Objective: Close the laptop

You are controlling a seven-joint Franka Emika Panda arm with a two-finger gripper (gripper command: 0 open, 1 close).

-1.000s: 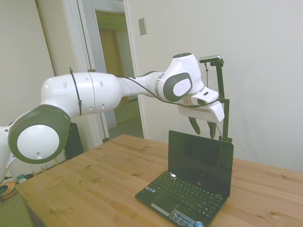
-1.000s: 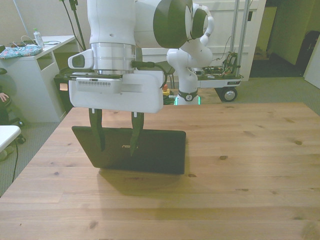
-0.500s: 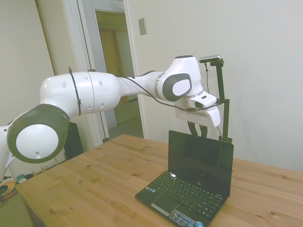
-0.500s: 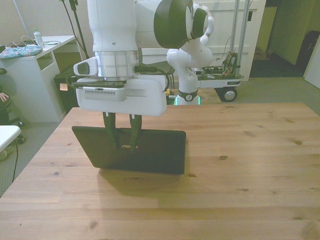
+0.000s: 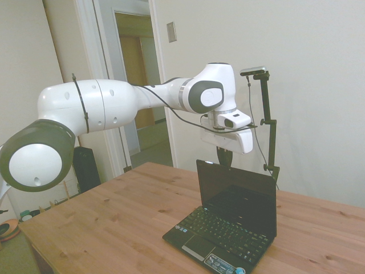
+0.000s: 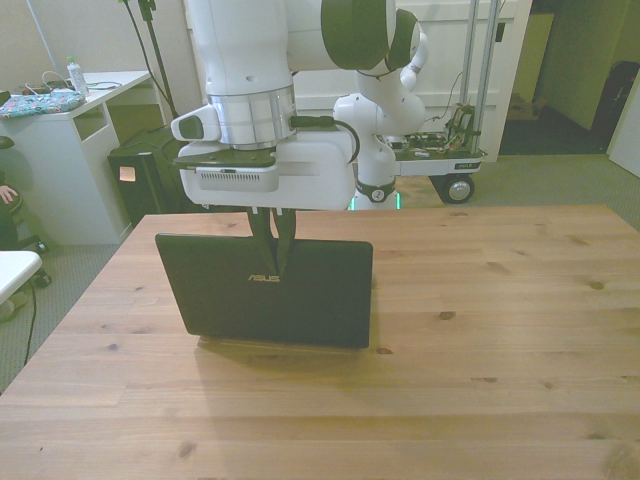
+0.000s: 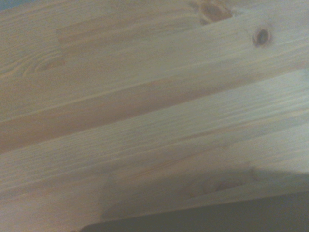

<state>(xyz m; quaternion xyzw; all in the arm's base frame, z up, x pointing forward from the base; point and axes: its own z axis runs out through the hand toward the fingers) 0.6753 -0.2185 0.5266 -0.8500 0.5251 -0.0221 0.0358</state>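
Side view: one black laptop [image 5: 231, 222] stood open on the wooden surface [image 5: 114, 222], screen upright, keyboard facing the camera, bottom corner cut off by the frame edge. The white arm [image 5: 114, 105] reached over it, and the hand [image 5: 223, 157] hung just behind the lid's top edge; its dark fingers sat so close together that they read as one, and the lid hid their tips. A doorway [image 5: 137, 80] and a wall plate [image 5: 171, 32] stood behind. Front view: the lid's back, with its logo, faced the camera. The hand [image 6: 272, 250] came down in front of it, fingers narrowed nearly shut with nothing between them, against the upper part of the lid; contact could not be confirmed. Behind were a white desk [image 6: 70, 150] and a wheeled cart [image 6: 440, 150]. Wrist view: blurred wood grain, with a dark strip, probably the laptop [image 7: 217, 217], along one edge.
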